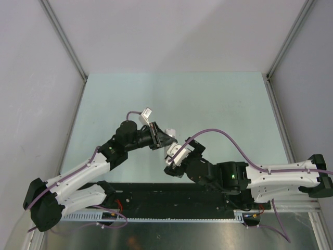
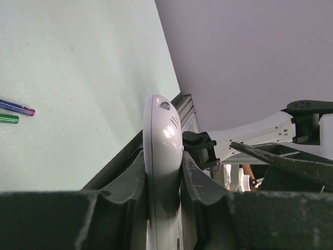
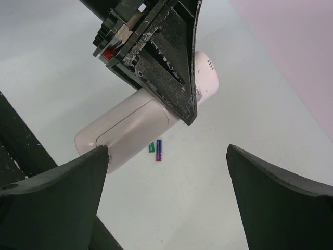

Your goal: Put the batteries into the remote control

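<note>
The left end effector [image 2: 162, 167] grasps the white oblong plastic remote control [image 2: 161, 130], while the right end effector [image 3: 167, 156] gapes wide, released.

White-shelled arms [image 1: 78, 179], black joints [image 1: 125, 133], purple cables [image 1: 229, 136] — scuffed black claw fingers [image 3: 166, 62], green light [image 1: 232, 175]

The left arm [image 1: 78, 179] and right arm [image 1: 270, 179] bend inward, nearly meeting, the left pincer [image 2: 162, 156] clamped on the remote control [image 3: 130, 125], the right pincer [image 3: 166, 156] facing it, jaws spread wide.
</note>
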{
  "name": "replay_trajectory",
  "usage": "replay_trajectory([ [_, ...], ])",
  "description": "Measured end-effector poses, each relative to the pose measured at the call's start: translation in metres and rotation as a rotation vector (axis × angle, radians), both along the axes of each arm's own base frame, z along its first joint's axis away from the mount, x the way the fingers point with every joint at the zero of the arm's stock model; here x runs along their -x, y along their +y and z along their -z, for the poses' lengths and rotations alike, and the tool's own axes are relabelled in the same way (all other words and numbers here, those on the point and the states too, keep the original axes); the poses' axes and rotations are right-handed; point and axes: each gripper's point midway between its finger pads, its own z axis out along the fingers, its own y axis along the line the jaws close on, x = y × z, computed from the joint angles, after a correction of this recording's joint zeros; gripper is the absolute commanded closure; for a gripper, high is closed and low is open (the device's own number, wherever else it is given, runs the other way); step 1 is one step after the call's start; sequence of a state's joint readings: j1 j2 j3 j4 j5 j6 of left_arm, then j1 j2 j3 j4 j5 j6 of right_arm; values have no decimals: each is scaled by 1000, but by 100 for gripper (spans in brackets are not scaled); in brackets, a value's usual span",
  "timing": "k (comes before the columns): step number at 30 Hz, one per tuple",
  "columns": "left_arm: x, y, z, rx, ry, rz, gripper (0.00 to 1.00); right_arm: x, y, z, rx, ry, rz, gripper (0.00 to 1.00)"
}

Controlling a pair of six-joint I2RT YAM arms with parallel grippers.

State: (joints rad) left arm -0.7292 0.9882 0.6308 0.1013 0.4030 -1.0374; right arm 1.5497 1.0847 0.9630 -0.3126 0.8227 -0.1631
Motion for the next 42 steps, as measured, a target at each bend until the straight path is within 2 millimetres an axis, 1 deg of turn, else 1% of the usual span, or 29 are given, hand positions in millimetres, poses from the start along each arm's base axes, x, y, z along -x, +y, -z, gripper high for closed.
replay_trajectory([
  [9,0,0,0,-2,0,-2,100,0,-1,0,1,0,0,0],
  [23,2,2,8,-27,27,-4,100,3,-3,-9,-35,-5,7,0],
  [24,5,1,9,-28,35,11,100,2,-5,-10,-36,-12,20,0],
  [27,23,-4,10,-28,56,83,100,-7,-12,-13,-40,-31,75,0],
  [29,30,-6,10,-24,68,112,100,-9,-14,-14,-41,-37,91,0],
  [33,33,-7,8,-17,72,126,100,-10,-16,-14,-42,-41,103,0],
  [38,31,-6,7,-11,81,118,100,-12,-17,-14,-53,-35,114,0],
  [42,22,-2,7,-12,80,82,100,-18,-20,-15,-89,-5,138,0],
])
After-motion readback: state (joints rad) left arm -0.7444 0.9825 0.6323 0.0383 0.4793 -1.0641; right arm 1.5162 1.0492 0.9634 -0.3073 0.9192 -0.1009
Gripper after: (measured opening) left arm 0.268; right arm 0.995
